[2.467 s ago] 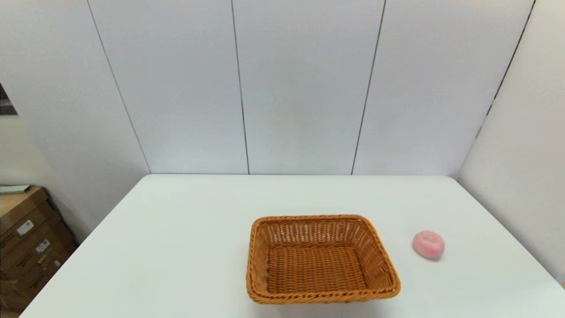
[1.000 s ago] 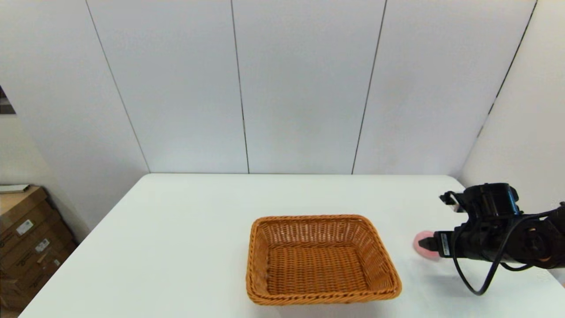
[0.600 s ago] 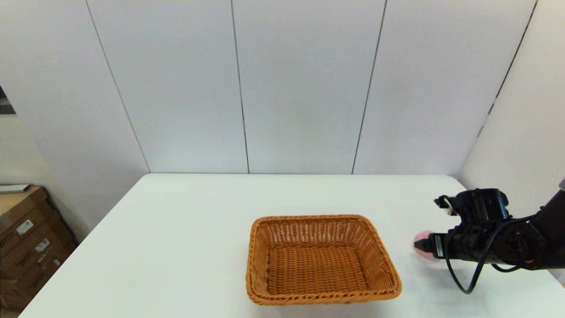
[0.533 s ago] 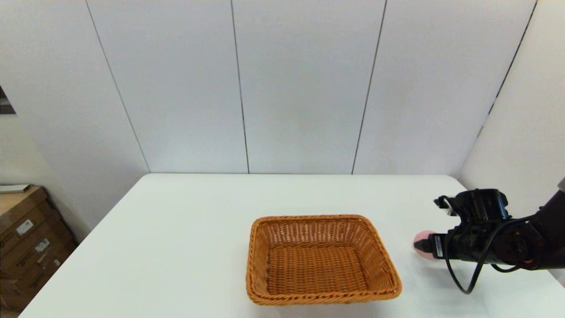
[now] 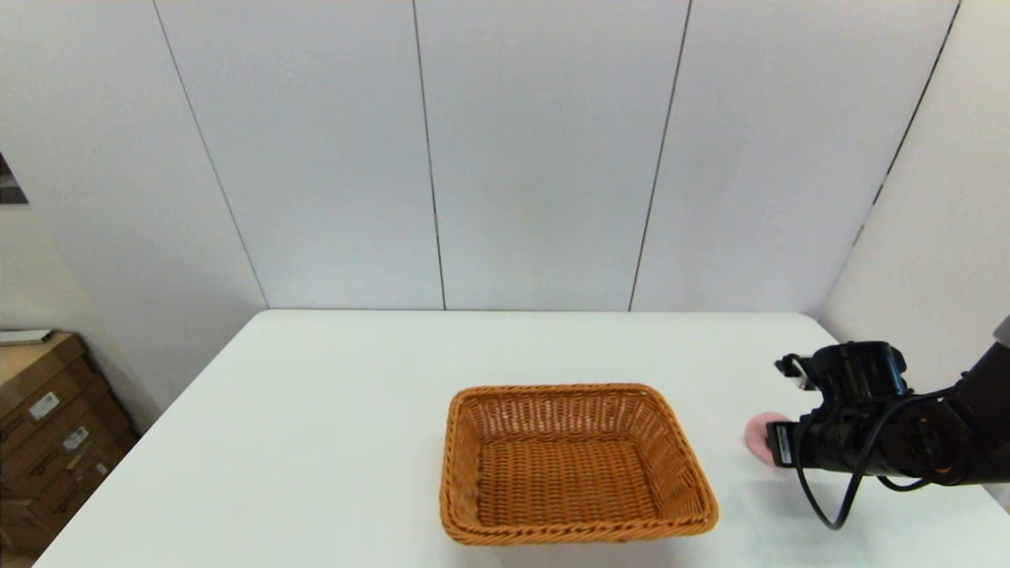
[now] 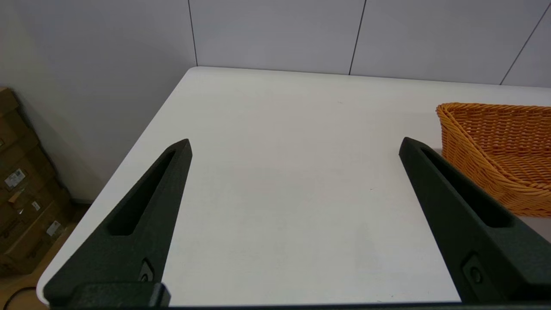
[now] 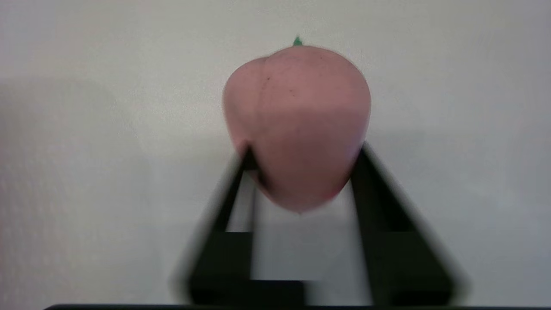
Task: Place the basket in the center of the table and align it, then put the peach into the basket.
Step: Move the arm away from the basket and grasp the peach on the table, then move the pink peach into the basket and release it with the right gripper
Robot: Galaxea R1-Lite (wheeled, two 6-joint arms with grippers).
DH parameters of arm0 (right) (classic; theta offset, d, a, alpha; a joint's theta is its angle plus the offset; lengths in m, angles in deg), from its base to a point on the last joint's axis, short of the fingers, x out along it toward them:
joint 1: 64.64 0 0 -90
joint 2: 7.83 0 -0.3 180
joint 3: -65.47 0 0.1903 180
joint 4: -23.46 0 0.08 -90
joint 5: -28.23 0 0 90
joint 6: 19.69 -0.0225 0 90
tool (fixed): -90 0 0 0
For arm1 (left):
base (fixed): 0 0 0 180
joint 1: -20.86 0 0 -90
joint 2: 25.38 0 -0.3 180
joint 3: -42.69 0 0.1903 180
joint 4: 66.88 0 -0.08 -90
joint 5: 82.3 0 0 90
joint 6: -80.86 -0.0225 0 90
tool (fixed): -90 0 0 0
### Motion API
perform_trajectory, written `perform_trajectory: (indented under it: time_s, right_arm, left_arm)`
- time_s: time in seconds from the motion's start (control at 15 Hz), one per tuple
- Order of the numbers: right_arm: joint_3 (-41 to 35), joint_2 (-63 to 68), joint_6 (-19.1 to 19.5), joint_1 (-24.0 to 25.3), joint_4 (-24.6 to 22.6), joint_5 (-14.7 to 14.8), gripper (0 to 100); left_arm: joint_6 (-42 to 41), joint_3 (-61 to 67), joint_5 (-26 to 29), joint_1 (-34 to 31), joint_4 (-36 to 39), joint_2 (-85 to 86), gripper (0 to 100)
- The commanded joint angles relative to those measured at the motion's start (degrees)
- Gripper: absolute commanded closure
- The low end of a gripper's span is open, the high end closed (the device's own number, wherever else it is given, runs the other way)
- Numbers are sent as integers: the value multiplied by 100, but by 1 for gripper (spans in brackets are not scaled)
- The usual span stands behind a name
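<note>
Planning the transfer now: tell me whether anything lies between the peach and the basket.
Nothing visible does. Only bare table separates the peach, clamped in the right gripper, from the basket; its raised rim must be cleared.

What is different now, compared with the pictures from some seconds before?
The right end effector came in from the robot's right side, reached the peach and now has its fingers closed against both sides of it. The peach remains beside the basket, and the basket has not moved. The left end effector is open over the table.
</note>
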Motion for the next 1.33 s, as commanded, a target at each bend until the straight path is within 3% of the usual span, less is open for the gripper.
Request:
perform_trajectory:
  time_s: [0.07,0.27,0.47,0.6,0.73,0.87,0.93,1.13,1.33]
  right_arm:
    - [-130,-247,0,8,-29,-14,100]
    - [-358,-1012,-132,87,-46,-93,100]
    - [-428,-2726,-299,509,68,-524,100]
    - [-305,-3675,-290,1308,525,-515,100]
    - [125,-4370,-290,2372,1588,-497,100]
    - [494,-4580,-299,3189,2423,-489,100]
    - [591,-4545,-316,3488,2590,-471,100]
    - [670,-4079,-519,4059,2608,-436,100]
    - [767,-3385,-519,4121,2546,-462,100]
  left_arm:
    - [6,0,-3,0,2,1,0]
    - [-2,0,-3,0,2,1,0]
    - [6,0,-3,0,2,1,0]
    - [-2,0,-3,0,2,1,0]
    - [6,0,-3,0,2,1,0]
    - [6,0,-3,0,2,1,0]
    - [6,0,-3,-9,2,1,0]
    - [6,0,-3,0,2,1,0]
    - [6,0,-3,0,2,1,0]
